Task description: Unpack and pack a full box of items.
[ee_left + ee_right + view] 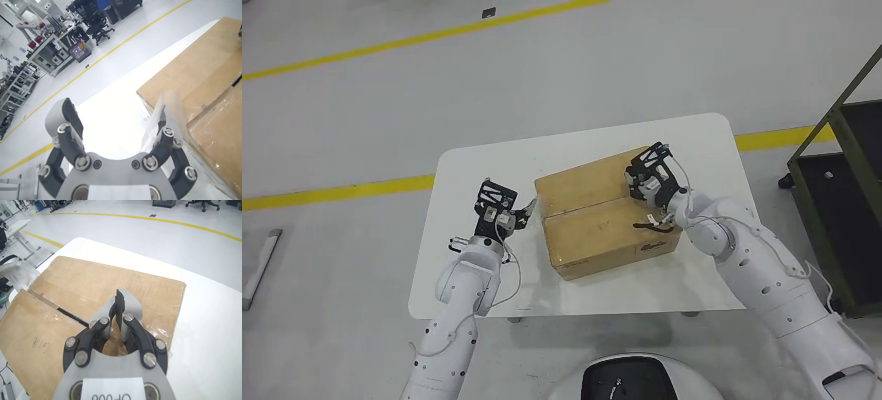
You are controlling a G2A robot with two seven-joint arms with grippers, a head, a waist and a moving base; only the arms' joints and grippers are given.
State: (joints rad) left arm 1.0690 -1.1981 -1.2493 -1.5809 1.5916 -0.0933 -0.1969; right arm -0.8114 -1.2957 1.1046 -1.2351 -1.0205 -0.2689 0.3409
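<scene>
On the white bench (467,180) sits a brown box (592,225), flaps shut. Just beside one end, the left pincer (514,212) is spread wide, a strip of clear tape (170,102) stuck on one finger. Over the other end, the right pincer (645,178) is pinched tight.

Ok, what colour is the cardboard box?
The cardboard box is plain brown; right wrist view shows it best.

box (587,195) 1 | table (467,285) 1 | left pincer (115,106), right pincer (119,296): 2
</scene>
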